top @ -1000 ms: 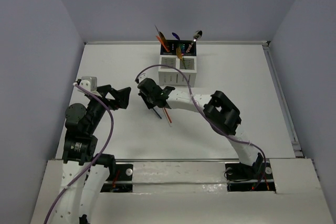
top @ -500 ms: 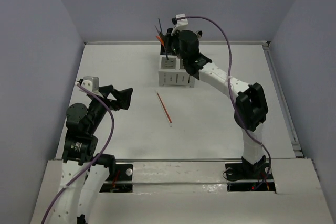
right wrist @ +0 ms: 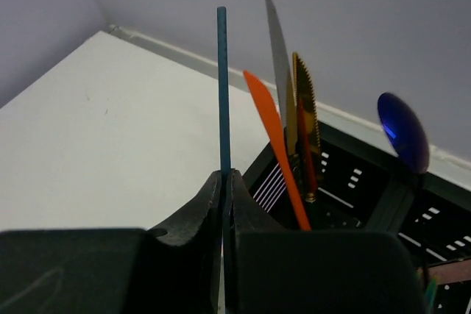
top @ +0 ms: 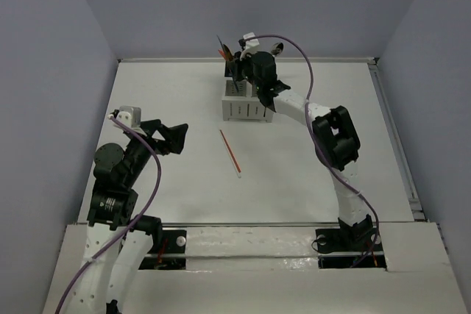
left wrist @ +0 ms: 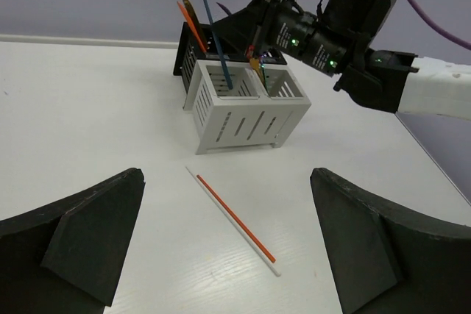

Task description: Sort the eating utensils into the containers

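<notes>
Short of the white slatted caddy (top: 249,110) and off to its left, the left gripper (top: 171,137) hovers above the table (top: 294,182), jaws spread wide, and an orange-red and a white chopstick (left wrist: 234,220) lie flat on the table just in front of the caddy. Over the caddy the right gripper (right wrist: 224,196) has its jaws pinching a dark blue chopstick (right wrist: 221,93) standing upright in a white front compartment; behind it an orange blade (right wrist: 276,145), a gold serrated knife (right wrist: 303,108) and a blue spoon (right wrist: 403,131) stand in the dark rear compartments.
</notes>
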Motion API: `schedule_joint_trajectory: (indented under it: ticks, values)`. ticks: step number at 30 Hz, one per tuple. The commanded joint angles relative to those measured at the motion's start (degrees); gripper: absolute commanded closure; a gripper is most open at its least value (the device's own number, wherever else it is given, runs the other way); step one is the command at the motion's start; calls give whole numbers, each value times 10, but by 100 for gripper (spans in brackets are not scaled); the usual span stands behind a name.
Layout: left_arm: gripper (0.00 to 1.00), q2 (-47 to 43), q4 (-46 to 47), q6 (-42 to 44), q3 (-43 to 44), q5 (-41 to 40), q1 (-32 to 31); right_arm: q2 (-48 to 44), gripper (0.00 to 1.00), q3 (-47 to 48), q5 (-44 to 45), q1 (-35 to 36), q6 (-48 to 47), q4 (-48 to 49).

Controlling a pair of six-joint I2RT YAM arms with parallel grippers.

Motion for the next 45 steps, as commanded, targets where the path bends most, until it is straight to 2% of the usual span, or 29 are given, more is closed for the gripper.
schedule_joint_trajectory:
  ticks: [1,6,10,12,14,19,21,25,28,29,35,45]
  values:
    - [1,6,23,3,6,-1,-1,-39,100,-59,-50,3,4,107]
    - [1,8,24,2,5,-1,-1,-60,98,-103,-52,3,6,126]
    - [1,5,24,2,4,-6,-1,-88,79,-125,-47,3,4,124]
    - [1,3,24,2,4,-9,-1,-108,65,-137,-42,3,4,120]
    - [1,0,24,2,3,-10,4,-124,59,-139,-43,3,5,103]
    - [1,2,24,1,2,-11,10,-187,59,-147,-51,3,8,62]
    - [1,3,24,0,2,-11,10,-204,60,-147,-47,18,17,10]
    - [1,2,24,-1,2,-10,15,-256,72,-187,-13,56,48,-88]
    - [1,6,26,0,1,-9,15,-284,81,-283,27,100,82,-98]
    - [1,7,27,-1,0,-4,15,-291,81,-318,28,110,98,-102]
    - [1,23,29,-3,1,7,15,-253,78,-341,101,171,114,-189]
    - [1,22,30,-4,0,7,26,-173,77,-333,120,176,120,-200]
